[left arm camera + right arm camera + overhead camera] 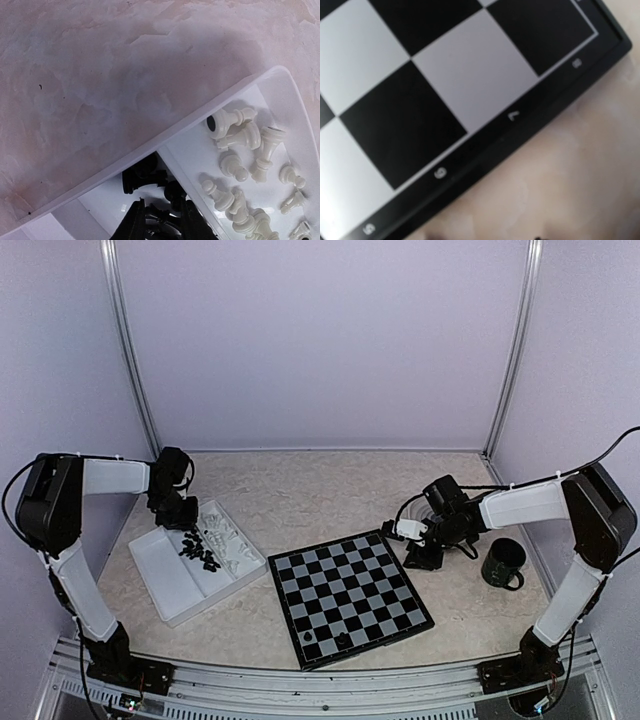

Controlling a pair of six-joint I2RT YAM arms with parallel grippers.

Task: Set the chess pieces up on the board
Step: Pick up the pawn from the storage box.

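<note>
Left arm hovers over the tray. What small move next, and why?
Likely close the left gripper, if it has no grip yet: its fingers flank something dark among the tray's black pieces, and the board holds only two pieces.

Only the dark fingertips of the left gripper [162, 207] show, cut off by the wrist view's edge among heaped black chess pieces [147, 175]; whether it grips one cannot be told. The board [445, 85] runs out of the right wrist view, slightly blurred. From above, two dark pieces [309, 638] on its near row are too small to identify, and the jaws of the right gripper [420, 558] are too small to read.
</note>
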